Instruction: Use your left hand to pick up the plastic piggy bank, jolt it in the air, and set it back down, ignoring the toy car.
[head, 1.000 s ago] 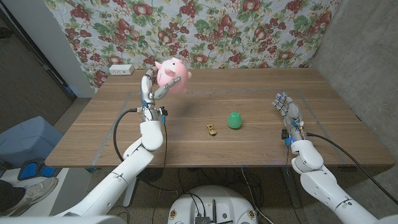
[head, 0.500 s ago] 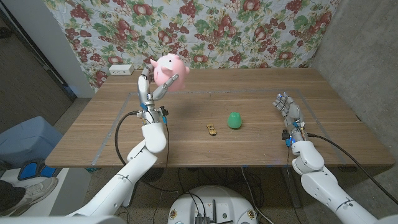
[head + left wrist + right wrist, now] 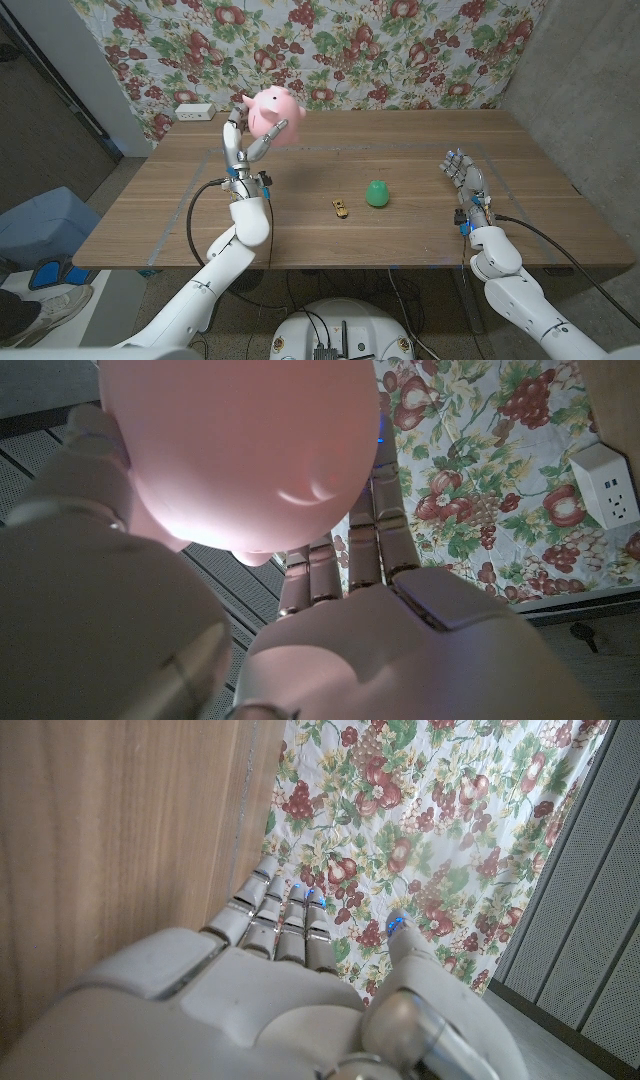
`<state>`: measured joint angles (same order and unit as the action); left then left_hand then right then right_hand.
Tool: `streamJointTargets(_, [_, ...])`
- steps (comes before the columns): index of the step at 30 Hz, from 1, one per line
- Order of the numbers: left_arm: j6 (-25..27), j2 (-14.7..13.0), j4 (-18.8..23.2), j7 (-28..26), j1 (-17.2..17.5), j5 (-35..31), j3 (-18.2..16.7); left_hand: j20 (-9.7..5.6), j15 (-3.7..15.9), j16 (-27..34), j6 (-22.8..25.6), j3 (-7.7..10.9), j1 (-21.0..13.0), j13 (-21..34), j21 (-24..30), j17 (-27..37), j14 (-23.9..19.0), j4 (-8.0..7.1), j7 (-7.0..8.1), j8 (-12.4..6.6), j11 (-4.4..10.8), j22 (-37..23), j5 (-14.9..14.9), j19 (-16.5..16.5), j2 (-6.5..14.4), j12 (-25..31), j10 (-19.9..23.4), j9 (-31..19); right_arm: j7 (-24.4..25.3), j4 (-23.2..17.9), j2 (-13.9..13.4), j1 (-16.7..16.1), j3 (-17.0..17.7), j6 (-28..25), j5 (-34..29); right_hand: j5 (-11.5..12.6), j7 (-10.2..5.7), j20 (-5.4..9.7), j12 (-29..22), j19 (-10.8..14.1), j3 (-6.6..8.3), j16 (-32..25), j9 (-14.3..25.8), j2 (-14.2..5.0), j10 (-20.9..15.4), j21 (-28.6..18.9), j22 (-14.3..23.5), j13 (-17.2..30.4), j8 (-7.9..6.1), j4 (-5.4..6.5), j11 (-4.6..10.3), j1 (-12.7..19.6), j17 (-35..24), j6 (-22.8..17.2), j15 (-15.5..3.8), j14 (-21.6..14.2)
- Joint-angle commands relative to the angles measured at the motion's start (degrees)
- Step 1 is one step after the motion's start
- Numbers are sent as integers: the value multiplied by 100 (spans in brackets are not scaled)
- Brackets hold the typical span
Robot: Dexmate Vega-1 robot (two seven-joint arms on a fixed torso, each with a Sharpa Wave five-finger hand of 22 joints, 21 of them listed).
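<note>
Holding the pink piggy bank (image 3: 272, 114) up in the air with my left hand (image 3: 243, 143), I have it lifted clear of the wooden table (image 3: 300, 235), over the far left part of it. My fingers (image 3: 377, 520) curl up around its rounded underside, and its pink belly sits between my thumb and fingers in the left wrist view. My right hand (image 3: 463, 175) holds nothing; it is low at the right side of the table, fingers apart and reaching toward the far edge. Near the middle of the table lies the small toy car (image 3: 341, 208), and just to its right stands a green rounded object (image 3: 377, 193), the 2 close but not touching. A white power strip (image 3: 194, 111) rests at the far left corner, in front of the flowered cloth (image 3: 400, 50) hanging behind the table.
</note>
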<state>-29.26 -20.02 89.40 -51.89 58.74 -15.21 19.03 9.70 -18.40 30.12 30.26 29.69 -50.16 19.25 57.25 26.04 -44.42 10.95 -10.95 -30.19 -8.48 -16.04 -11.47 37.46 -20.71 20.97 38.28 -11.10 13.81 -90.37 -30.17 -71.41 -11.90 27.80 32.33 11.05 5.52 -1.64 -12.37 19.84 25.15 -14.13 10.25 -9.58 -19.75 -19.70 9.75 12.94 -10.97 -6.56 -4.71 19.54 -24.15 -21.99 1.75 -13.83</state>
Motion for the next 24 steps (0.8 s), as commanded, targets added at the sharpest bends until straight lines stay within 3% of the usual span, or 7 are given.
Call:
streamJointTargets(1, [672, -127, 336, 492, 106, 268, 5, -2084, 3172, 38, 2211, 463, -2710, 197, 67, 405, -2332, -66, 942, -540, 1570, -9, -539, 1081, 2678, -7, 1614, -697, -4, 38, 30, 48, -16, -33, 11, 47, -19, -13, -6, 39, 47, -17, 25, -17, -27, 17, 10, 8, -3, 3, 12, -16, -16, -20, 1, -58])
streamJointTargets(14, [2583, -674, 1304, 1623, 199, 931, 46, -2081, 3172, 52, 2230, 505, -2692, 207, 157, 477, -2326, -65, 964, -519, 1598, 40, -583, 1051, 2661, -53, 1641, -694, 4, 98, 51, 185, -91, -103, -37, 47, -20, -10, -2, 52, 53, -18, 25, -16, -26, 51, 10, 10, -4, -1, 0, -16, -8, -25, 1, -63])
streamJointTargets(24, [3002, -892, 1433, 1799, 91, 1191, 141, -2083, 3172, 58, 2216, 536, -2665, 225, 235, 534, -2319, -71, 984, -503, 1600, 81, -615, 1021, 2651, -93, 1645, -716, 57, 84, 56, 241, -125, -180, -59, 46, -14, -16, -1, 68, 57, -18, 25, -16, -30, 80, 11, 11, -4, -2, 4, -18, -1, -28, 13, -61])
